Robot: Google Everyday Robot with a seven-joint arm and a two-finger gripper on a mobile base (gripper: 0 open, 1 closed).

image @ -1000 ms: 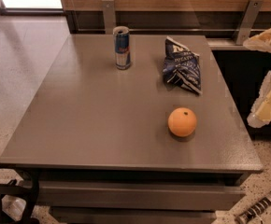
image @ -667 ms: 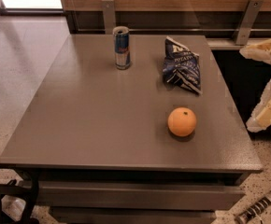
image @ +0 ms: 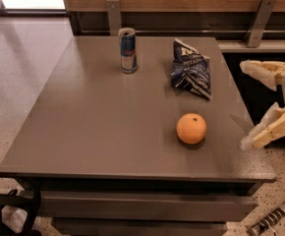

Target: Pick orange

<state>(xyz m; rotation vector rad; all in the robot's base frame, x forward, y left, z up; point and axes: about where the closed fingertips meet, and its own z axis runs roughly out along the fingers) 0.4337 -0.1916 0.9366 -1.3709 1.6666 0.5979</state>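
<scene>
Claw shifted left toward orange, fingers spread, over table right edge.

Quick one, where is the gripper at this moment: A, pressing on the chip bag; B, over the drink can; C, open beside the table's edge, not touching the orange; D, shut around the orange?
C: the gripper sits open at the table edge on the picture's right, its fingers spread apart, while the orange lies untouched on the table.
</scene>
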